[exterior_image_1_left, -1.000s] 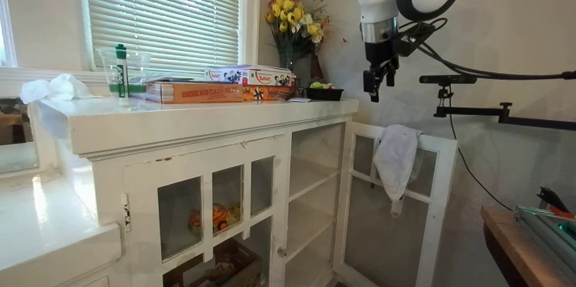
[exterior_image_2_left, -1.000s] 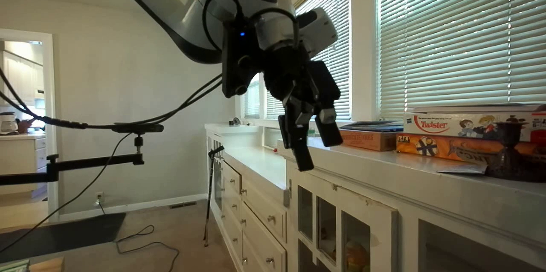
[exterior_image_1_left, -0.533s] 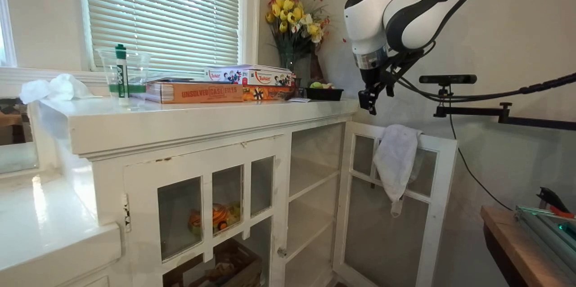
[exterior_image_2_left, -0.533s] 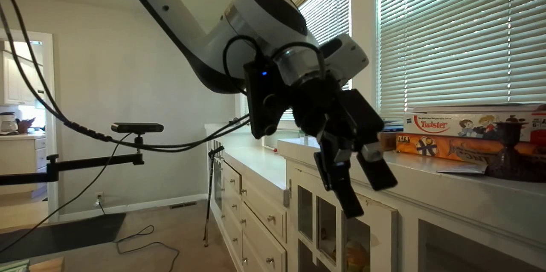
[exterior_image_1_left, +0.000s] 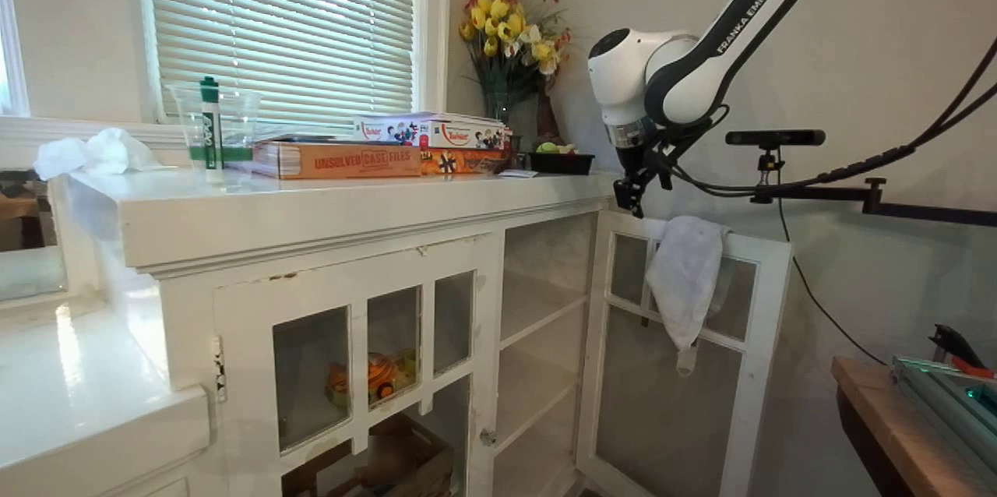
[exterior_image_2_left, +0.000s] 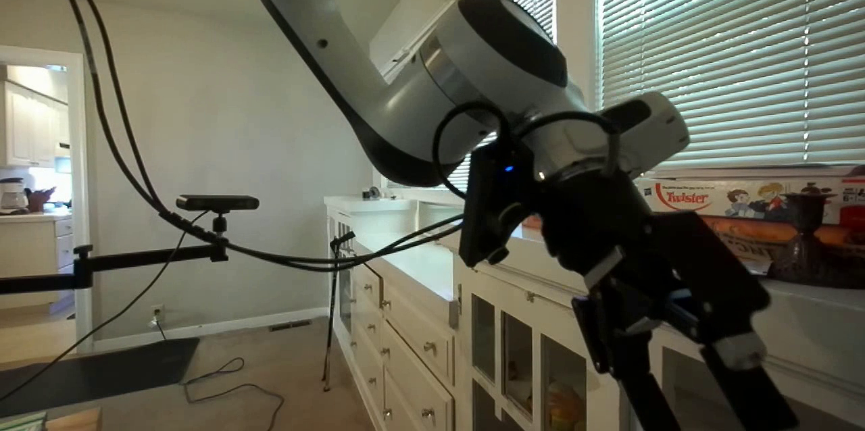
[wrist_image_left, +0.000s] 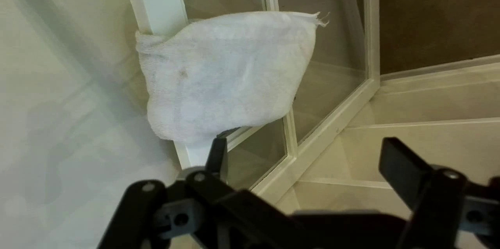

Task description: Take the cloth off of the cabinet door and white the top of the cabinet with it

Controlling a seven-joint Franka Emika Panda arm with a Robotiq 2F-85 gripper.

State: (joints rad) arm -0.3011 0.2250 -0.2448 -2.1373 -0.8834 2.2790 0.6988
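Observation:
The white cloth (exterior_image_1_left: 685, 263) hangs over the top edge of the open glass-paned cabinet door (exterior_image_1_left: 767, 310). In the wrist view the cloth (wrist_image_left: 234, 77) lies ahead of the jaws, draped over the door's top rail. It is out of view in an exterior view where the arm is close. My gripper (exterior_image_1_left: 629, 205) is open and empty, just above the hinge side of the door and left of the cloth there. Its spread fingers also show in an exterior view (exterior_image_2_left: 709, 404) and in the wrist view (wrist_image_left: 304, 155). The fingers are apart from the cloth. The white cabinet top (exterior_image_1_left: 350, 197) is beside the door.
On the cabinet top stand stacked game boxes (exterior_image_1_left: 459, 142), a clear cup (exterior_image_1_left: 241, 123), a green marker (exterior_image_1_left: 210, 127), a black tray (exterior_image_1_left: 561, 162) and a flower vase (exterior_image_1_left: 498, 100). A camera on a black arm (exterior_image_1_left: 818, 193) is behind the door. Cables (exterior_image_2_left: 338, 259) trail from my arm.
My arm has come down and closer to the door, with the gripper dropping from above the cabinet top level to near the door's top edge. The cloth has not moved.

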